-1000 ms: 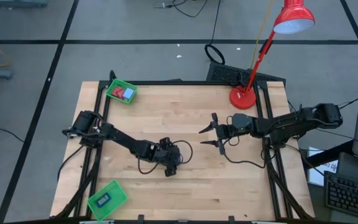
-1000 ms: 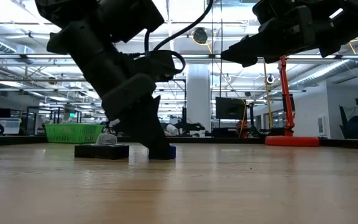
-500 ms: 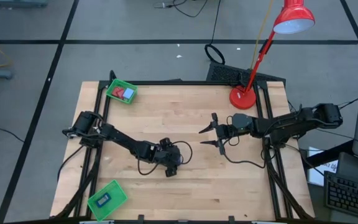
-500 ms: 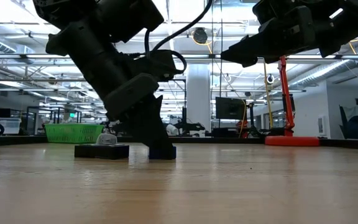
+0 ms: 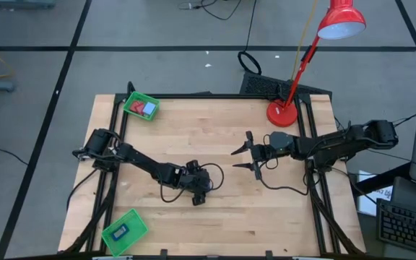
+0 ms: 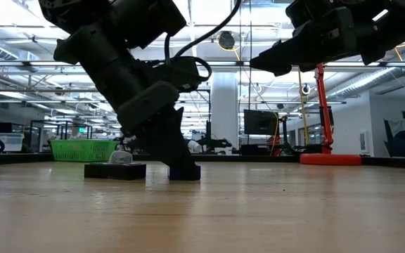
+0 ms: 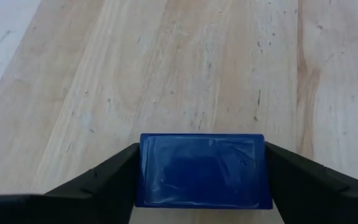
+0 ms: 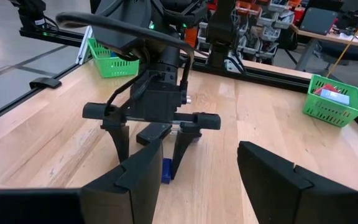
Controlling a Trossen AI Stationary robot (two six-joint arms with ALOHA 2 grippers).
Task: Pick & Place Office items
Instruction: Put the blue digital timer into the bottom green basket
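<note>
**Left gripper straddling blue block mid-table**

Blue block (image 7: 202,169) lies flat on the table (image 5: 215,123), a bit near of centre. The left gripper (image 5: 199,196) is down on it, one finger on each side, tips at the wood. In the left wrist view both fingers (image 7: 98,180) sit right against the block's short ends; can't tell if they're actually squeezing or just touching, so grip unconfirmed. The block isn't lifted: in the low view its blue edge (image 6: 197,171) shows at table level beside the finger.

A flat black piece (image 6: 115,171) with a small clear bit on top lies on the wood just beside the left gripper, apart from it.

Right gripper (image 5: 245,152) hangs above the table right of centre, pointing left toward the left gripper, well apart from it. Fingers spread, nothing between them; right wrist view shows the two fingers (image 8: 277,174) with a clear gap.

Trays: a green one (image 5: 141,106) at the far left corner holds a red block (image 5: 150,107) and a light-blue one (image 5: 148,112) touching. Second green tray (image 5: 125,231) at the near left edge holds one small dark piece (image 5: 120,232).

Red lamp (image 5: 283,114) stands at the far right of the table, head out over the floor beyond it.
</note>
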